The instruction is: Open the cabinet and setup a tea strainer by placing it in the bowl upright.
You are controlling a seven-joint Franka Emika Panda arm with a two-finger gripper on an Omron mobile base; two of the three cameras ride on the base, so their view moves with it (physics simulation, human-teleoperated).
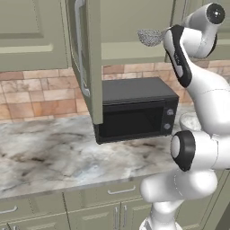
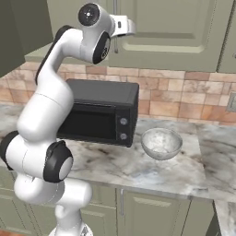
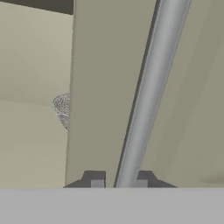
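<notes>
Strainer (image 3: 62, 107) sits inside the cabinet (image 3: 105, 87), left of the door edge. Gripper (image 3: 118, 183) straddles the bar handle (image 3: 146, 100), fingers either side; whether it is pinching I cannot tell. Bowl (image 2: 161, 143) waits below.

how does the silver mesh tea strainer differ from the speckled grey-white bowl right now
The silver wire-mesh tea strainer sits up inside the olive-green wall cabinet; the speckled grey-white bowl stands on the marble counter beside the black microwave. The strainer is see-through mesh, the bowl solid. The strainer looks smaller. Both are rounded cups.
</notes>
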